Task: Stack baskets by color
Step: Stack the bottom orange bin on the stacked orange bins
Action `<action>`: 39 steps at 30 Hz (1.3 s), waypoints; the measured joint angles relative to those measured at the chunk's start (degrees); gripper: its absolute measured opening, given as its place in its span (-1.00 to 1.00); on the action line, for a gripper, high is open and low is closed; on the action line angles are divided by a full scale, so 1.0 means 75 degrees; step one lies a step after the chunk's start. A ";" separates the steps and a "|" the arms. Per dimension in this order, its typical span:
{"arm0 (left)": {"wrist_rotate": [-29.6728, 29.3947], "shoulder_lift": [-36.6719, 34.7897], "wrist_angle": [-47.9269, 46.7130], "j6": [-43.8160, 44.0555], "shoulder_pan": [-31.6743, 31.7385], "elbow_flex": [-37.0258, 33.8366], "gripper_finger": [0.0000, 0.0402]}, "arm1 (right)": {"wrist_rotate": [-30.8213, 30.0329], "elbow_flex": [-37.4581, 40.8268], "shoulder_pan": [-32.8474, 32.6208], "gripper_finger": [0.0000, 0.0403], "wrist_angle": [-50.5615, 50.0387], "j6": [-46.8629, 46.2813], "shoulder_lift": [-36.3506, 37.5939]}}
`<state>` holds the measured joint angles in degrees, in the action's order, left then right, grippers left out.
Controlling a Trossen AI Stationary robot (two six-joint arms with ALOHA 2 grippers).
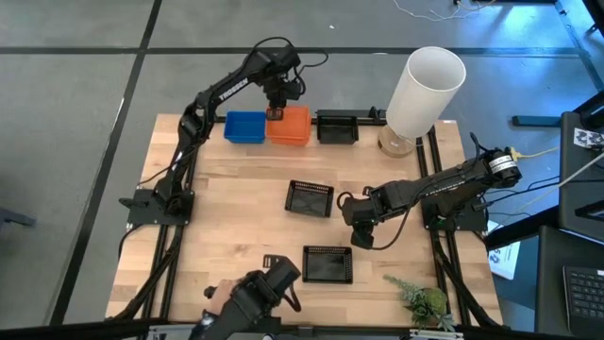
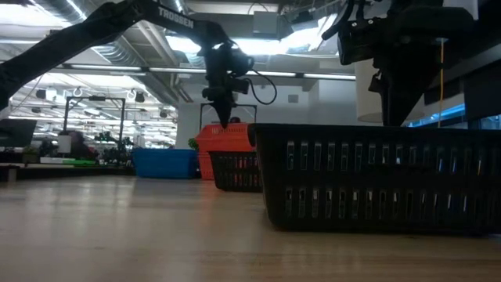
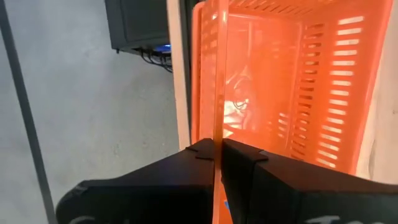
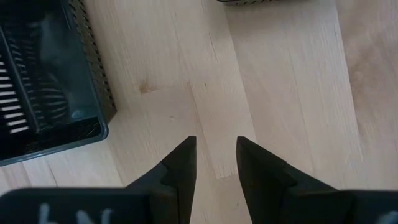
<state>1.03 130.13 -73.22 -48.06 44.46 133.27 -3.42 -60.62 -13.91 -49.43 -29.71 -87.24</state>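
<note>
Left gripper at the table's far edge, fingers pinched tight on the rim of the orange basket, which sits between the blue basket and a black basket; we judge the orange stack is being placed or adjusted. Right gripper hovers w/ fingers apart and empty over bare table, between two loose black baskets, mid-table and near-edge. Next, we'd expect a release at left, then a black pick-up: needs rim alignment btw. the fingers.
</note>
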 joint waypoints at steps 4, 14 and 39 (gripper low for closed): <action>0.0025 0.0000 -0.0051 -0.0084 -0.0045 0.0000 -1.00 | 0.0000 0.0000 0.0000 -0.44 0.0000 0.0000 0.0000; 0.0006 0.0000 0.0004 -0.0264 -0.0218 0.0000 -0.91 | 0.0001 0.0000 0.0000 -0.44 -0.0003 -0.0003 0.0000; 0.0113 -0.0114 0.0061 0.0918 -0.0503 -0.0072 -0.61 | 0.0003 0.0000 0.0002 -0.44 -0.0015 0.0008 0.0000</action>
<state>1.87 129.27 -72.76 -41.17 40.68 132.74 -3.40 -60.62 -13.89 -49.54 -29.65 -87.24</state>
